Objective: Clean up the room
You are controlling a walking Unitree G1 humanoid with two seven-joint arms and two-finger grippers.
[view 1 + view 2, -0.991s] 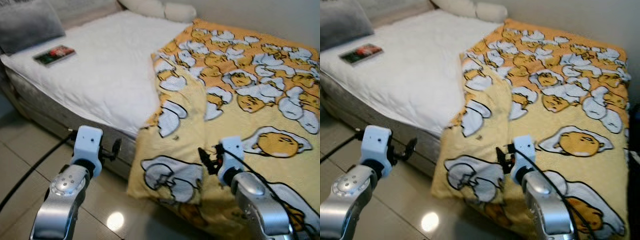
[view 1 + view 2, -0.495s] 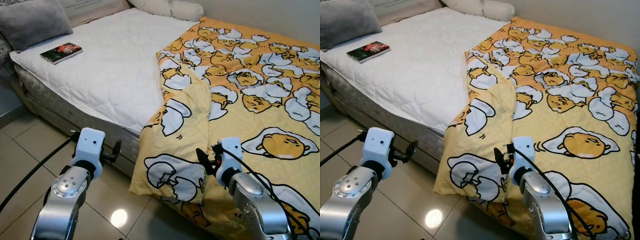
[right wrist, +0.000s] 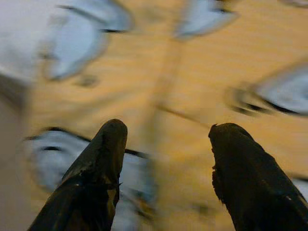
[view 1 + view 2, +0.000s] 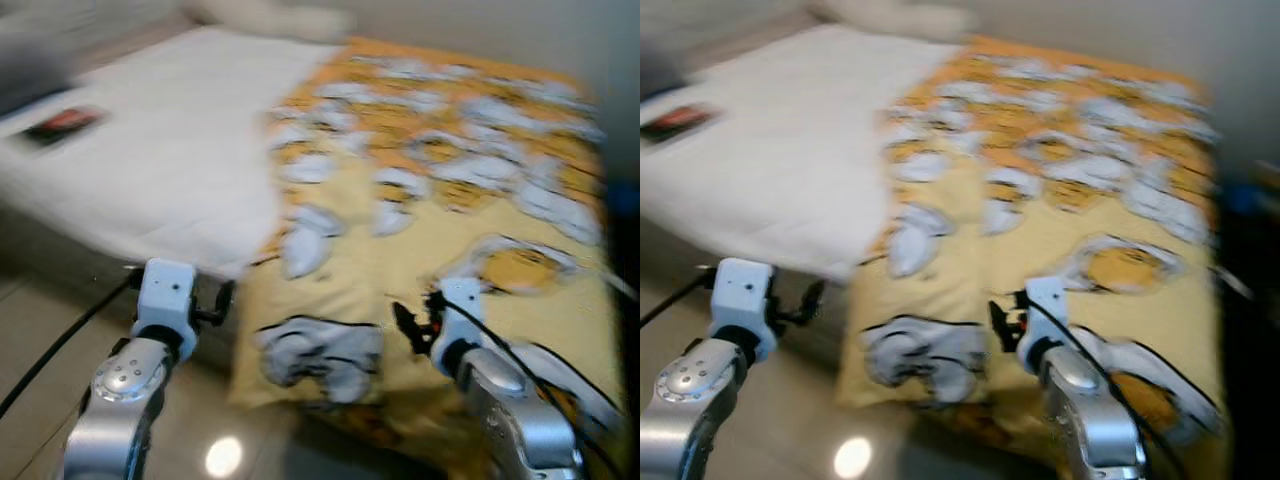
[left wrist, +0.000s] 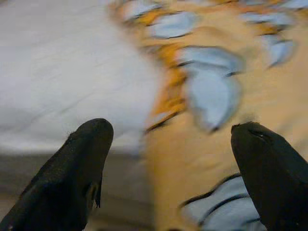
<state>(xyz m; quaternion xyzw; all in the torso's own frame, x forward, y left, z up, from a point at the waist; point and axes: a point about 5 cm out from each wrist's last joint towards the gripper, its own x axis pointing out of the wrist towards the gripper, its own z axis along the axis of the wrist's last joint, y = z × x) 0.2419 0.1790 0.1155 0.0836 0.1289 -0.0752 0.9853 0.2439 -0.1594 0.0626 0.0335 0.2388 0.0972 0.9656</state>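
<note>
A yellow blanket point(image 4: 440, 200) printed with egg cartoons covers the right half of a bed, its folded edge hanging over the near side. The white mattress point(image 4: 150, 170) lies bare on the left, with a book point(image 4: 62, 122) near its far left. My left gripper point(image 5: 173, 159) is open, held low before the bed's edge where the blanket meets the mattress. My right gripper point(image 3: 166, 159) is open, just above the blanket's hanging part. Both arms are raised in front of me, the left point(image 4: 160, 310) and the right point(image 4: 450, 330). All views are blurred.
Pale pillows point(image 4: 270, 15) lie at the head of the bed against the wall. Tiled floor point(image 4: 40, 400) runs along the near side, with a black cable point(image 4: 60, 340) trailing from my left arm. A dark object point(image 4: 1250, 260) stands to the right of the bed.
The whole picture has shifted left and blurred, so the camera has turned right. Both arms have shifted a little, grippers still open.
</note>
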